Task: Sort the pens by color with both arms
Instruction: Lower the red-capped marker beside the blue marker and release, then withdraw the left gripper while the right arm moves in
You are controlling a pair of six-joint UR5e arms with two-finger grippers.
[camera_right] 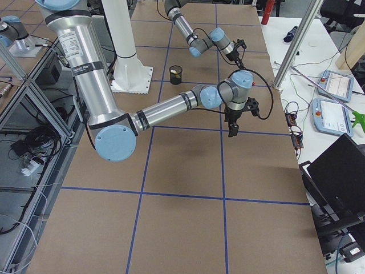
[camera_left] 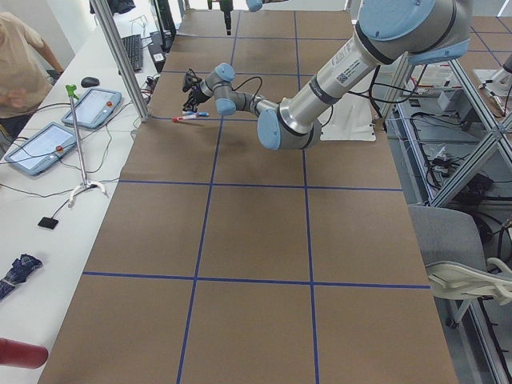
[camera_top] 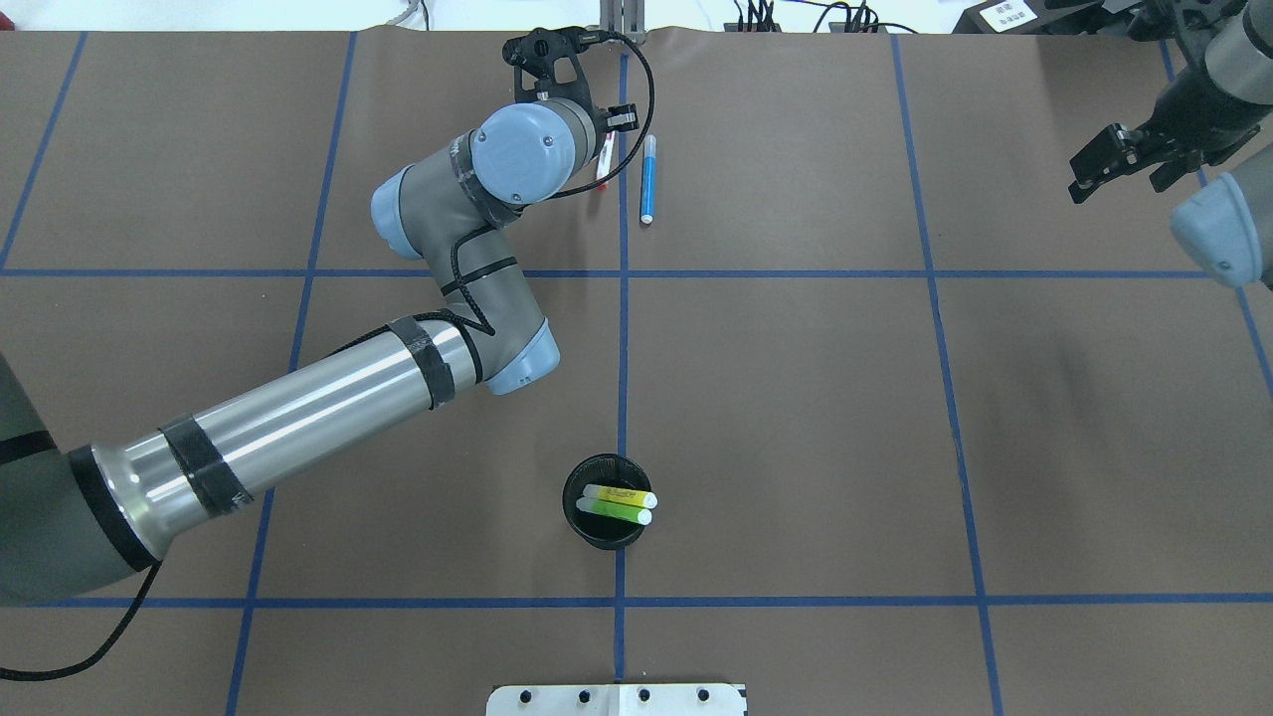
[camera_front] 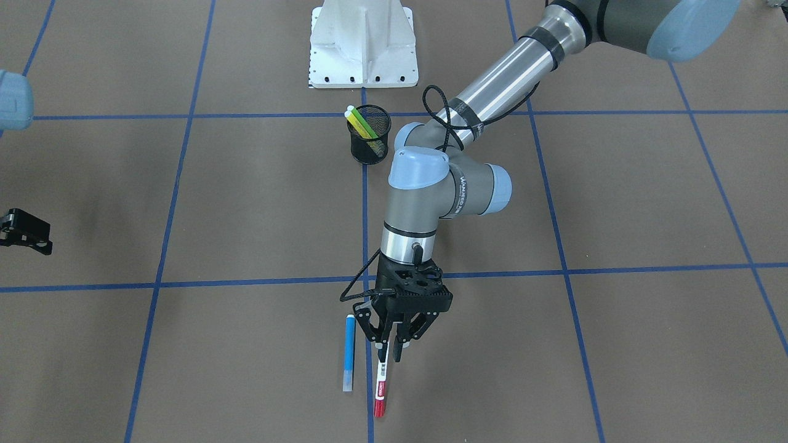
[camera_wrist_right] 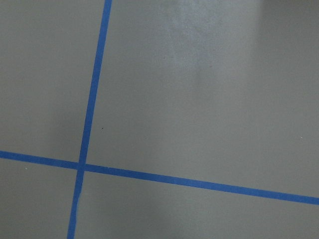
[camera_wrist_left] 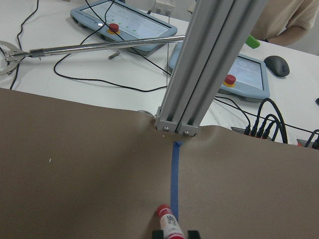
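My left gripper [camera_front: 389, 352] points down at the table's operator side, opening around the upper end of the white-barrelled pen with red ends [camera_front: 380, 389]. In the left wrist view that pen's red tip [camera_wrist_left: 167, 219] pokes out between the fingertips. The blue pen [camera_front: 349, 352] lies flat just beside it, apart from the fingers. The yellow highlighter [camera_top: 622, 494] and the green highlighter [camera_top: 617, 512] stand in the black mesh cup [camera_top: 587, 532]. My right gripper [camera_top: 1099, 164] hovers open and holds nothing, far off at the table's side.
The white pedestal base [camera_front: 363, 49] sits behind the cup. An aluminium post [camera_wrist_left: 209, 64] rises at the table edge just past the pens, with control tablets [camera_wrist_left: 124, 22] and cables behind it. A person [camera_left: 20, 64] stands beside that bench.
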